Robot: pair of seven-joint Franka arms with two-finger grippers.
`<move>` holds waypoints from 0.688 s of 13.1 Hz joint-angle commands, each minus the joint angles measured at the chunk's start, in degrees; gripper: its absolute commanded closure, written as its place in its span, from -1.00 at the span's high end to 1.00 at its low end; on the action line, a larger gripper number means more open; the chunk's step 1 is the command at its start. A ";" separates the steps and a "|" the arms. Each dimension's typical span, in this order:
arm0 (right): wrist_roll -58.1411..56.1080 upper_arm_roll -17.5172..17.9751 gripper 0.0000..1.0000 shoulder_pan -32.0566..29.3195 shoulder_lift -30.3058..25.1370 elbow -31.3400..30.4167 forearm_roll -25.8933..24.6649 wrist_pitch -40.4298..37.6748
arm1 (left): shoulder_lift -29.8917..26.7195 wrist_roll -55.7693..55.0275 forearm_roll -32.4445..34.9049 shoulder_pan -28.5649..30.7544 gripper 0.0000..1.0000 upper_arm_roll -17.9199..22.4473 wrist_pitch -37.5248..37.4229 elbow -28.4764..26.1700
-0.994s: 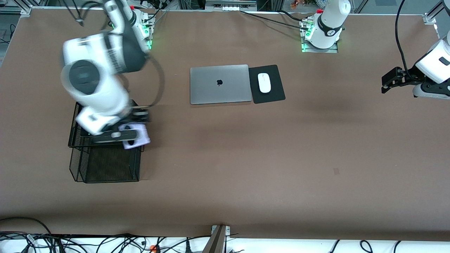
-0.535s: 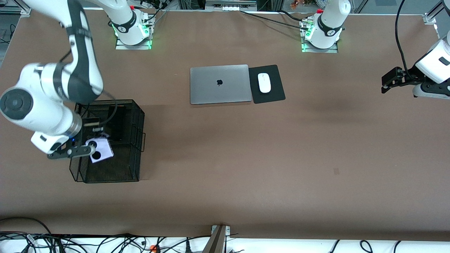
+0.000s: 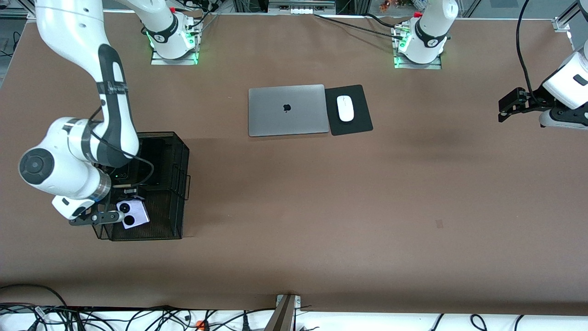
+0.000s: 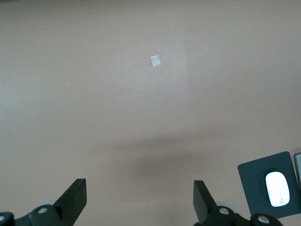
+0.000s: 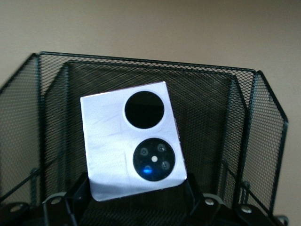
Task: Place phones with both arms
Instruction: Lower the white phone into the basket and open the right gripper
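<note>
Grip check first: right gripper (image 3: 120, 217) is clamped on the lilac-white phone (image 3: 133, 214), holding it up over the compartment of the black mesh organizer (image 3: 177, 184) that lies nearest the front camera. In the right wrist view the phone (image 5: 133, 147) sits tilted between the gripper's jaws, its two round lenses facing the camera, mesh walls (image 5: 261, 132) around it on three sides.

Inside the organizer's farther compartment a dark flat slab (image 3: 146, 163) is partly visible under the right arm — probably one of the black phones, though I cannot tell which. No third phone can be made out.

Risks, as judged from here:
- Phone is held askew; if released from this height it could land on a corner, tip against the mesh, or catch on the divider rim.
- Grip seems to be on the phone's lower edge only — a slip during descent is possible.
- The organizer is light wire; a nudge from the gripper's fingers or the wrist could shift it on the tabletop (image 3: 294, 220).

Left gripper (image 3: 517, 105) waits wide open and empty at the left arm's end of the table, over bare tabletop.

Surroundings: closed silver laptop (image 3: 286, 110), with a white mouse (image 3: 345, 108) on a black mouse pad (image 3: 360, 122) just beside it, well apart from the organizer. Nothing obstructs the drop except the mesh walls themselves.
</note>
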 commanded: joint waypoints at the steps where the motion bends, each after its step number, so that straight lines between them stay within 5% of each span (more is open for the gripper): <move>1: 0.19 -0.12 -1.00 -0.55 0.57 0.74 1.40 0.43 | -0.15 -0.10 0.13 0.15 1.00 -0.08 -0.40 0.21; 7: 2.65 -0.30 -0.92 -0.81 3.47 0.74 4.47 1.83 | -0.07 -0.19 0.13 0.06 1.00 -0.08 -0.40 0.21; 8: 3.00 -0.30 -0.20 -0.99 3.74 0.74 5.08 2.09 | -0.07 -0.19 0.13 0.06 1.00 -0.08 -0.40 0.21; 9: 3.96 -0.30 0.97 -1.08 3.65 0.83 5.52 2.10 | -0.07 -0.19 0.13 0.06 1.00 -0.08 -0.40 0.21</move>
